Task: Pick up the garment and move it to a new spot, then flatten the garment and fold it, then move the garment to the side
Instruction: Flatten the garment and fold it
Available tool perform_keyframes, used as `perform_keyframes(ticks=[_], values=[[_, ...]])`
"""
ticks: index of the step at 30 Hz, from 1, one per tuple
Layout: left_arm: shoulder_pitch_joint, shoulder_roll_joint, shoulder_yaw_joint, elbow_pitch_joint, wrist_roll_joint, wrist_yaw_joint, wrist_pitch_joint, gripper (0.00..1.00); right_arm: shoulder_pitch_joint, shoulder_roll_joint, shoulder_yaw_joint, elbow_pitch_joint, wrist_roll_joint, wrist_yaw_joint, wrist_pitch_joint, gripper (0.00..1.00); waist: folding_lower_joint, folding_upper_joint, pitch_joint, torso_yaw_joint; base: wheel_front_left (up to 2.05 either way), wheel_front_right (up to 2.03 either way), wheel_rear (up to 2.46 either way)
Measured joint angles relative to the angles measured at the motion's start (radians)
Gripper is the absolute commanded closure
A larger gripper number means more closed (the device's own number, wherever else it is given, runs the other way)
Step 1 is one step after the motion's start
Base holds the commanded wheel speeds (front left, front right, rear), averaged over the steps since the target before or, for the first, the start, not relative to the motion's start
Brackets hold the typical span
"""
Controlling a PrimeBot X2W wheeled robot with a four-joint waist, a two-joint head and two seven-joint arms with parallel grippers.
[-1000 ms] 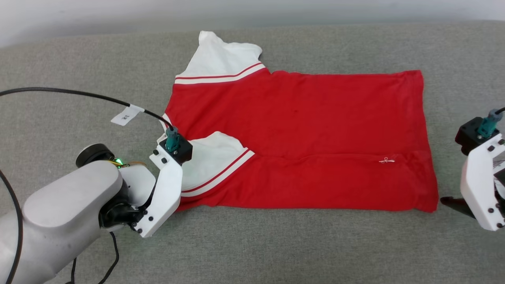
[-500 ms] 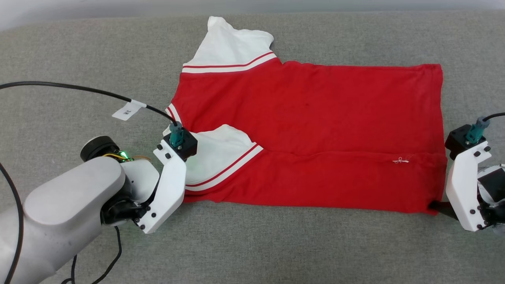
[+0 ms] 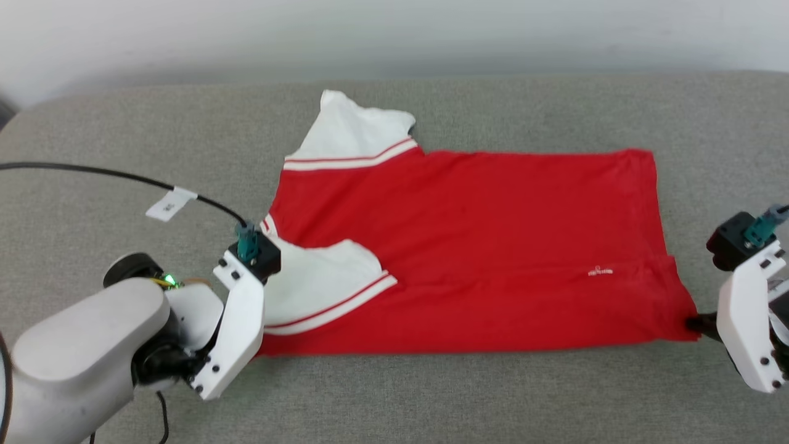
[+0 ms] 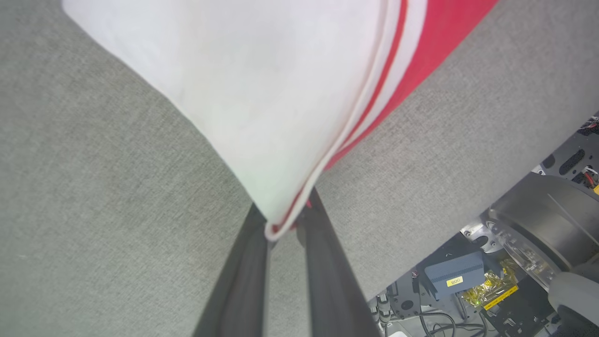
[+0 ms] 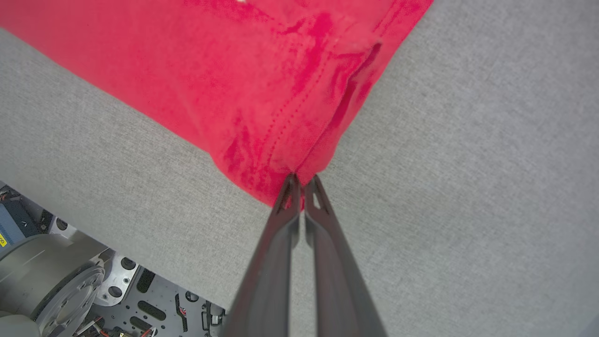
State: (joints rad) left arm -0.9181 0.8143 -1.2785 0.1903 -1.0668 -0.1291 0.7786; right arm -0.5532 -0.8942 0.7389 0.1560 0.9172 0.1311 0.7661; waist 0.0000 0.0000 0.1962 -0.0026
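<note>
The grey padded surface [image 3: 431,394] carries the garment [image 3: 468,246], which lies spread flat between the two sets of jaws. Its near strip is doubled over along its length, and the red body runs away ahead of both grippers.

The left gripper [image 4: 286,223] is clamped on the shoulder-end corner. The folded white sleeve [image 4: 243,93] and its striped seam fan out just beyond the fingertips, with only a narrow lip of cloth caught between them. The right gripper [image 5: 303,181] has its jaws pressed together on the hem corner [image 5: 281,159], and the fabric puckers to a point right at the tips.

The risks, as I judge them:

- **Slipping out:** both holds are shallow bites at the very ends of the fingers, so a lift or pull could let the soft knit slide free. The right side looks likelier, since so little cloth sits inside it.
- **Fold coming undone:** the right jaws may be pinching only the top layer of the doubled hem, in which case the lower layer would sag.
- **Skew or wrinkles:** an uneven pull between the arms would skew the garment, and drawing them closer would slacken and wrinkle it.
- **Sleeve opening:** the sleeve ahead of the left jaws could flop open once raised.
</note>
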Motion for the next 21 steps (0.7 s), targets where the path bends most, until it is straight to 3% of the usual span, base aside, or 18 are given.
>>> perform_keyframes(ticks=[12, 19, 20, 21], values=[[0.142, 0.059, -0.003, -0.114, -0.026, 0.000, 0.011, 1.00, 0.147, -0.118, 0.004, -0.113, 0.041, 0.000, 0.010, 1.00, 0.0000, 0.0000, -0.047, 0.012, 0.00, 0.00, 0.00], [0.173, 0.026, -0.003, -0.093, -0.026, 0.015, 0.008, 1.00, 0.191, -0.084, 0.005, -0.056, 0.017, 0.000, 0.016, 1.00, 0.0000, 0.0000, -0.015, 0.023, 0.00, 0.00, 0.00], [0.174, 0.022, -0.003, -0.085, -0.023, 0.015, 0.002, 0.73, 0.191, -0.074, 0.004, -0.050, 0.009, 0.000, 0.012, 0.65, 0.0000, 0.0000, -0.012, 0.024, 0.00, 0.00, 0.00], [0.174, 0.021, -0.002, -0.080, -0.016, 0.015, -0.005, 0.00, 0.191, -0.064, 0.000, -0.044, 0.005, 0.000, 0.007, 0.00, 0.0000, 0.0000, -0.009, 0.024, 0.00, 0.00, 0.00]])
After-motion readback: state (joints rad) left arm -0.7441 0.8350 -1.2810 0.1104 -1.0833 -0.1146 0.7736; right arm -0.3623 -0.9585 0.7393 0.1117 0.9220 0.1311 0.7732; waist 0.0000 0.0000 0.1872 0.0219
